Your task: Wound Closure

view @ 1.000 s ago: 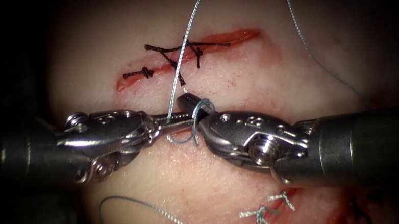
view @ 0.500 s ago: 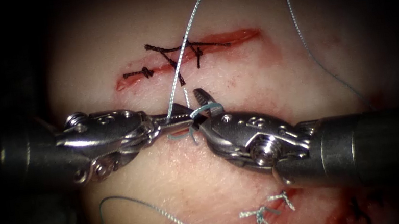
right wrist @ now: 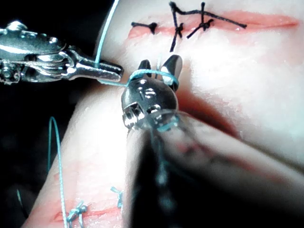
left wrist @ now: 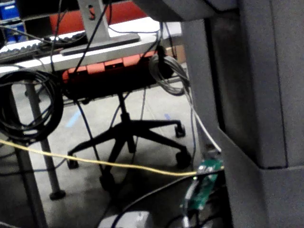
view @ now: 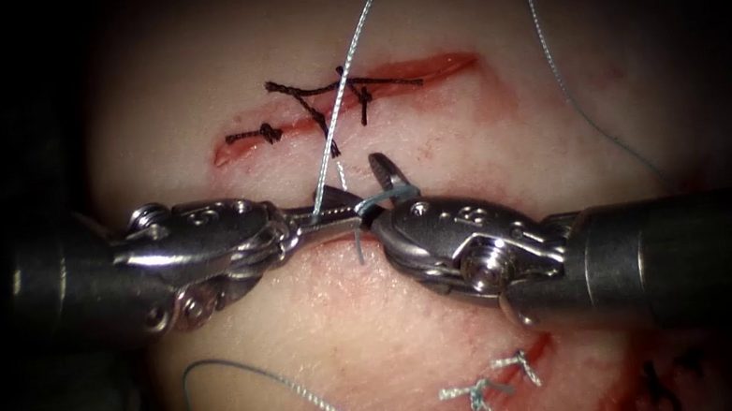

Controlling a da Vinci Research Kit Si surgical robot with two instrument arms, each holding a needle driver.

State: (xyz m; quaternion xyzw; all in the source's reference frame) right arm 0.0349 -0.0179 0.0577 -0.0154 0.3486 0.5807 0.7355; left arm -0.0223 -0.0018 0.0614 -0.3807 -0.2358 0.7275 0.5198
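Pale blue thread [view: 347,76] runs down from above, crosses the cut [view: 343,100] and ends in the left hand [view: 344,214], whose jaws are clenched on it just below the cut. A loop of the same thread wraps the right hand [view: 389,182], whose jaws stand parted and grasp nothing; a short tail hangs beneath where the two hands meet. No needle can be made out in either hand or in the tissue [view: 433,140].

Seen from the endoscope, dark stitches [view: 314,99] with knots close the middle and left stretch of the cut, while its right end lies as a bare red line. A second thread strand [view: 556,67] trails down the tissue's right side, and another curls near its lower left edge. Blue knots [view: 489,386] sit on a second cut toward the lower edge.

From the right wrist camera, the loop [right wrist: 152,73] shows as a band round both parted jaws of the right hand [right wrist: 159,64], and the left hand [right wrist: 107,72] lies just beside it, thread rising from its tip. That view also shows the tissue's left edge dropping off into dark.

Both hands lie tip to tip; bare tissue spreads between them and the dark stitches.

The left wrist camera shows a chair [left wrist: 128,133], cables and a room floor.
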